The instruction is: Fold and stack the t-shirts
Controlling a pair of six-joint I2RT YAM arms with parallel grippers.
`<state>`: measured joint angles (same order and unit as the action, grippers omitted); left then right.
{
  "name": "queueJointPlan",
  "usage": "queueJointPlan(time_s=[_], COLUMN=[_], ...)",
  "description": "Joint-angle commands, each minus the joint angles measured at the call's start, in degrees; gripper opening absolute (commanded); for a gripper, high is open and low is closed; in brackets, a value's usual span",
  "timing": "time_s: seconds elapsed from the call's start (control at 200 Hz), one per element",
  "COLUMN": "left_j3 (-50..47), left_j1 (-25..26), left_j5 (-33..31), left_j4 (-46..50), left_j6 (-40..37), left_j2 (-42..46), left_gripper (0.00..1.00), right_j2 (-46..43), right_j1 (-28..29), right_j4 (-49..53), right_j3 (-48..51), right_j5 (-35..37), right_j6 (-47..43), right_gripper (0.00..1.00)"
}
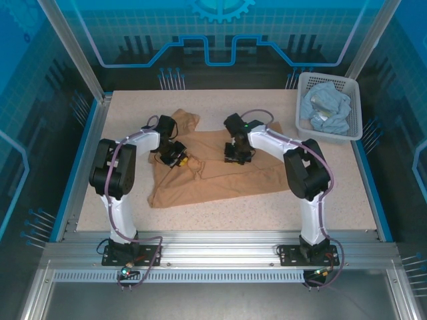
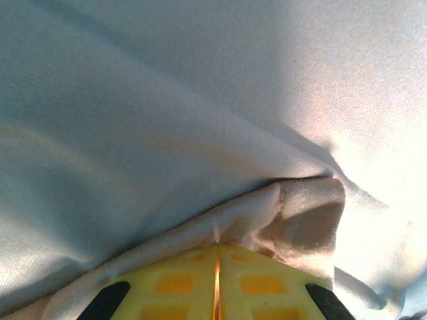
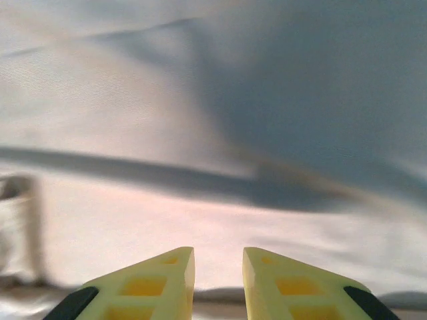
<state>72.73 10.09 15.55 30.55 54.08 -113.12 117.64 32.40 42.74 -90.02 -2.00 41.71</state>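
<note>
I see my left jaws clamped on a tan t-shirt (image 1: 220,179) fold at twelve o'clock; right jaws slightly apart, cloth ahead.

The table (image 1: 267,207) is free on the near side and right of the shirt (image 1: 220,177); the basket (image 1: 328,79) blocks the far right corner.
</note>
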Motion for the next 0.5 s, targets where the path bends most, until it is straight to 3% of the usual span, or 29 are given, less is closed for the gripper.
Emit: queueJointPlan(time_s=[0.0, 0.28, 0.49], left_j3=[0.65, 1.19, 2.12], left_j1=[-0.16, -0.16, -0.15], left_j5=[0.4, 1.13, 1.15], left_j4=[0.67, 1.18, 1.79], left_j6=[0.52, -0.34, -0.88], left_j2=[-2.02, -2.76, -3.31], left_gripper=[0.1, 0.1, 0.1], right_j2=[1.35, 11.53, 14.99], right_j1=[4.18, 9.68, 10.17], right_j4=[-0.93, -0.82, 2.15], right_j3=[-4.71, -17.48, -19.06], right_j5=[-2.63, -5.28, -4.47], right_j6=[3.2, 8.32, 10.39], right_gripper=[0.26, 0.23, 0.23])
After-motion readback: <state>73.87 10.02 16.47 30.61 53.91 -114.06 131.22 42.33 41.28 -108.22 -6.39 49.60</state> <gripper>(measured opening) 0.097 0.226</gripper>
